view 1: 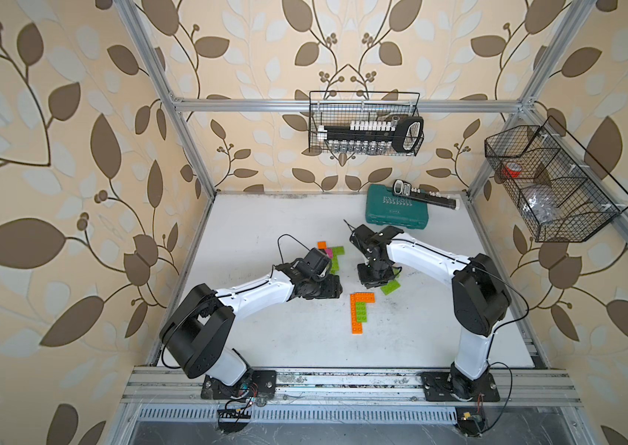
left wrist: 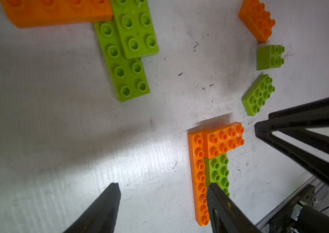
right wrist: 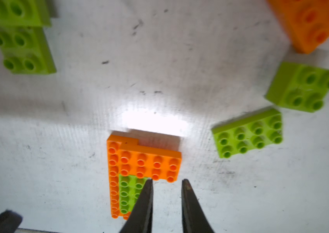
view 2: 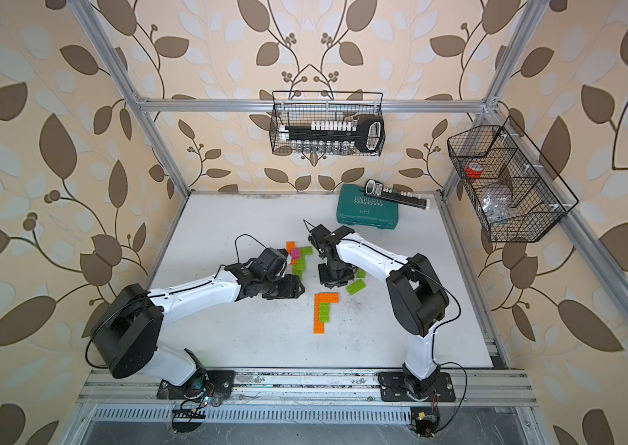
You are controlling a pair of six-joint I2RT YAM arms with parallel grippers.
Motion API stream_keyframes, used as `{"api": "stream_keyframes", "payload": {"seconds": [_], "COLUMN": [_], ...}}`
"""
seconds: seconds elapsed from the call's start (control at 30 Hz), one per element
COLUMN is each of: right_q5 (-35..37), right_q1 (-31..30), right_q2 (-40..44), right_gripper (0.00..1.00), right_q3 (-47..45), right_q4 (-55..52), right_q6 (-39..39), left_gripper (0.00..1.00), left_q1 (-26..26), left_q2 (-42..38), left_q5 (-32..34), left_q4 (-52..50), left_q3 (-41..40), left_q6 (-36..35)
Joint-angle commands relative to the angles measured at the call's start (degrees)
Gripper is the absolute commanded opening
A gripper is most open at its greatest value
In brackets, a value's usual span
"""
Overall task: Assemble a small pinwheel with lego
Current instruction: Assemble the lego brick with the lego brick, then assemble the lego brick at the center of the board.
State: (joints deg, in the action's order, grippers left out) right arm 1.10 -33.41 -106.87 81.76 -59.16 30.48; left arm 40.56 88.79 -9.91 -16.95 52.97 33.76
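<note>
Your right gripper hangs at the short arm of the orange-and-lime L piece, tips nearly together with a thin gap, pinching nothing. It looks lined up to press or nudge. Your left gripper is spread wide and empty near the L, likely ready to brace it. From the L in a top view, the loose lime brick sits at 2 o'clock and the pink-topped cluster at 11 o'clock. Bricks lie studs-up so they stack straight. The pinwheel looks partly built.

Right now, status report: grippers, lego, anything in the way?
Left gripper open, empty. Right gripper slightly open, empty, near orange-green assembly. Loose lime brick nearby. Teal case far back.
</note>
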Motion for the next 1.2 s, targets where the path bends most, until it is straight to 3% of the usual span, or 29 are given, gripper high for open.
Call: {"api": "stream_keyframes", "payload": {"seconds": [0.0, 0.17, 0.37, 0.5, 0.8, 1.17], "right_q5": [0.0, -2.3, -0.1, 1.2, 6.4, 7.1], "right_q1": [3.3, 8.7, 10.2, 10.5, 10.0, 9.4], "right_q2": [1.6, 2.3, 1.0, -0.4, -4.9, -6.6], "right_gripper": [0.22, 0.24, 0.30, 0.39, 0.68, 0.74], "right_q3": [-3.0, -6.0, -5.4, -4.5, -1.1, -2.5], "right_q4": [1.1, 3.1, 3.0, 3.5, 1.5, 1.2], "right_q6": [-2.4, -2.6, -1.2, -0.1, 4.0, 4.5], "left_gripper": [0.71, 0.71, 0.71, 0.71, 0.71, 0.70], "left_q1": [2.5, 5.2, 6.7, 6.7, 6.5, 1.6], "left_q2": [2.9, 7.5, 9.7, 9.6, 8.9, 5.7], "left_q5": [1.4, 1.4, 1.0, 1.1, 2.2, 0.1], "left_q4": [-2.2, -2.5, -2.4, -2.3, -1.7, -0.6], "left_q3": [5.0, 10.1, 12.3, 12.2, 11.5, 7.9], "left_q6": [-3.8, -4.1, -3.9, -3.8, -2.7, -2.3]}}
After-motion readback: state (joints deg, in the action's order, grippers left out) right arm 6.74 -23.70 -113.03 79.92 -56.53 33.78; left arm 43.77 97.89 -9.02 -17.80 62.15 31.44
